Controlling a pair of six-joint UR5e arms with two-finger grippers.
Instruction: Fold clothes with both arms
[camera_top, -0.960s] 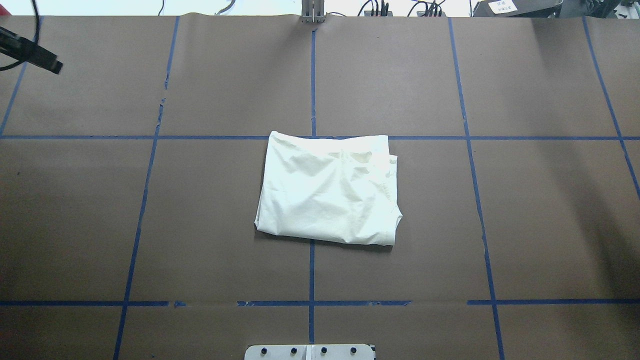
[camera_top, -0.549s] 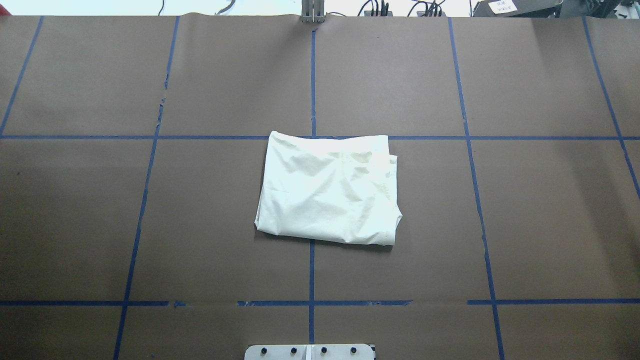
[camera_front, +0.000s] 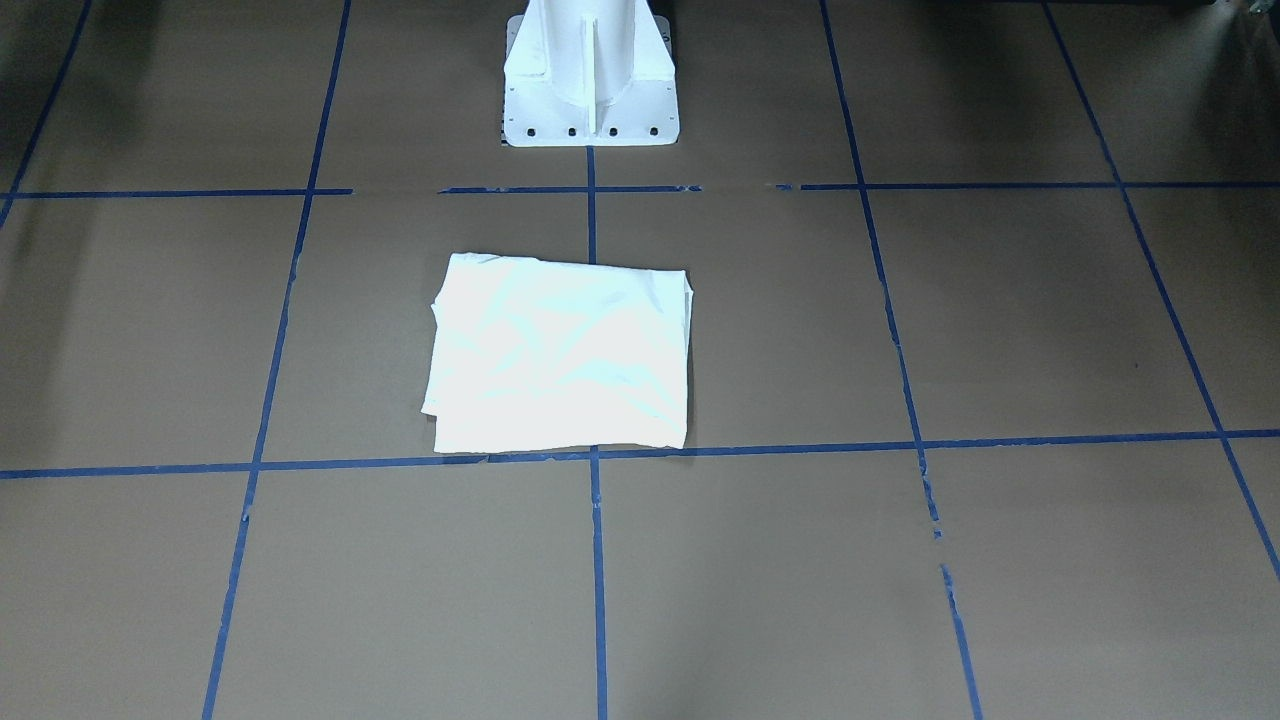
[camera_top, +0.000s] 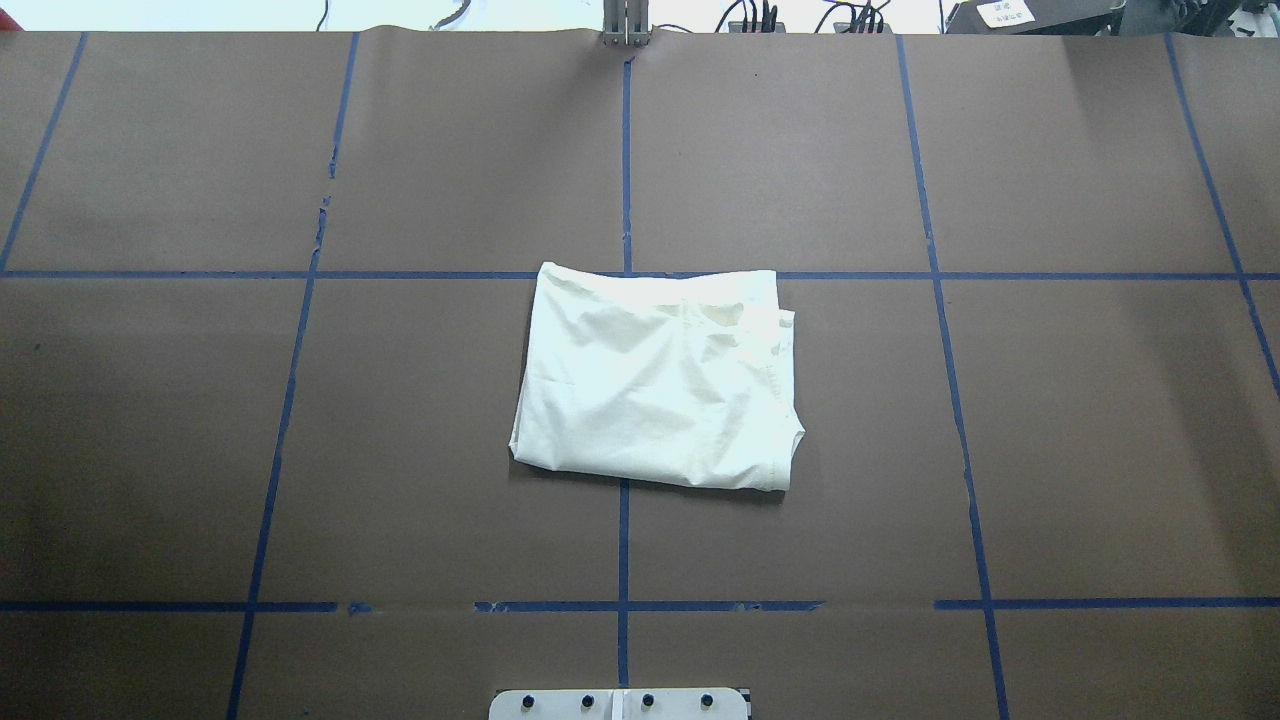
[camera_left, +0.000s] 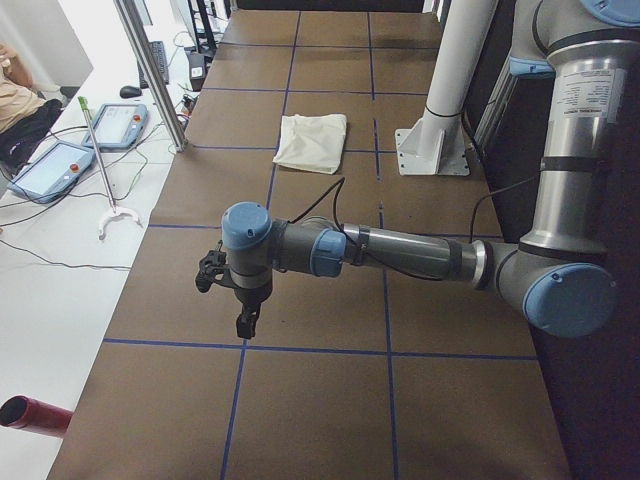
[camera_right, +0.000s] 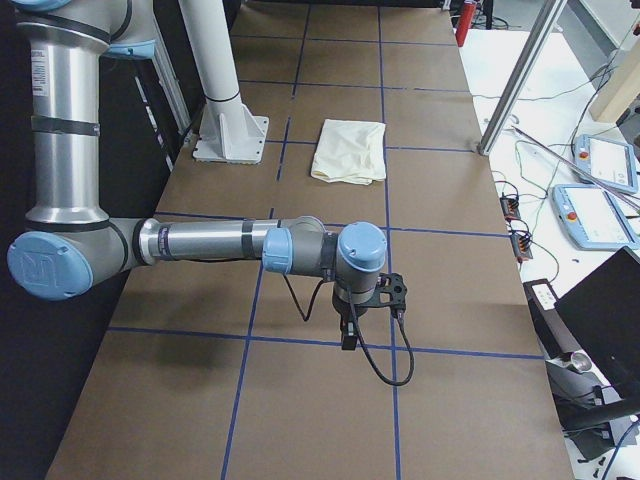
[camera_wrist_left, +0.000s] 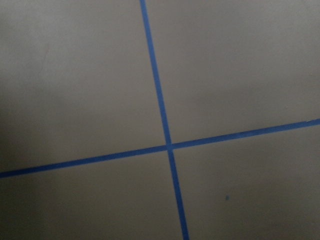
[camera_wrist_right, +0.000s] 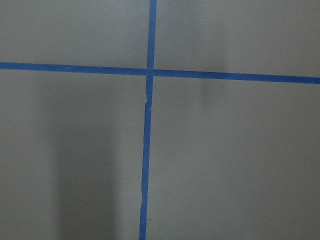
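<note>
The cream T-shirt (camera_top: 650, 385) lies folded into a rough rectangle at the middle of the table, plain side up, with no print showing. It also shows in the front-facing view (camera_front: 560, 355) and both side views (camera_left: 312, 142) (camera_right: 350, 150). The left gripper (camera_left: 245, 322) hangs over the table far from the shirt, toward the table's left end. The right gripper (camera_right: 347, 338) hangs over the table's right end, also far from the shirt. Neither holds anything that I can see. I cannot tell whether they are open or shut. Both wrist views show only brown paper and blue tape.
Brown paper with a blue tape grid (camera_top: 625, 180) covers the table. The white pedestal base (camera_front: 590, 90) stands at the robot's edge. Teach pendants (camera_left: 120, 125) and cables lie on the white bench beside the table. A red cylinder (camera_left: 35, 415) lies near the left end.
One second ago the left gripper showed at the overhead view's top left corner; it has since moved out of that view. The shirt has not moved.
</note>
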